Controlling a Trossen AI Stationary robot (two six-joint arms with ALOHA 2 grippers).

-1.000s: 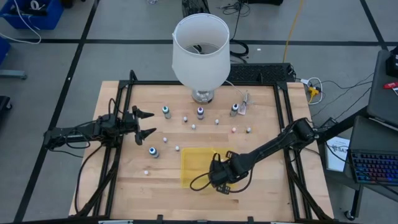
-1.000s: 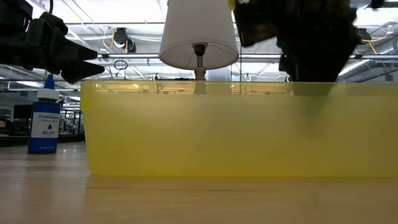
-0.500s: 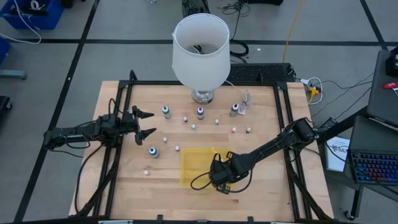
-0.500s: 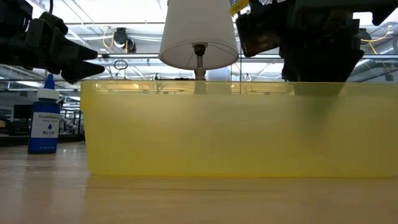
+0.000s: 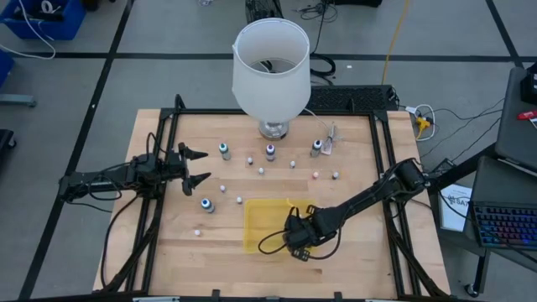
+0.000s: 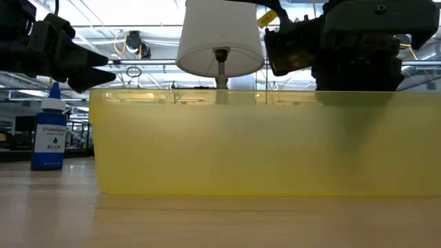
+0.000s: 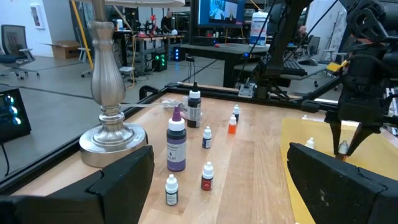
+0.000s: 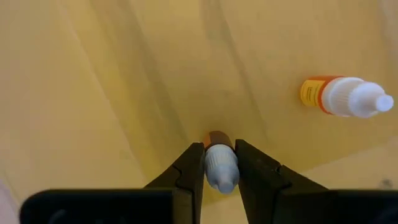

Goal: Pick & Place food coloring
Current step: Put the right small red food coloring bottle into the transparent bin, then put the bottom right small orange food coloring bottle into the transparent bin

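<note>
the right gripper (image 8: 219,163) has come down a little over the yellow bin (image 5: 262,216), fingers just easing apart around a small orange bottle (image 8: 219,163) with a pale cap; another bottle (image 8: 343,96) lies inside already. the left gripper (image 5: 191,166) waits wide open at the table's left.

Blue bottle (image 6: 49,131): label reads "BLUE"; upper line illegible.

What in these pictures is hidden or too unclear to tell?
- High view: what lies inside the yellow bin; the right gripper covers part of it.
- Low view: the bin's cloudy wall hides its contents.
- Right wrist view: whether the small bottle between the fingers is gripped or just released.
- High view: colours of the tiny bottles are too small to read.
</note>
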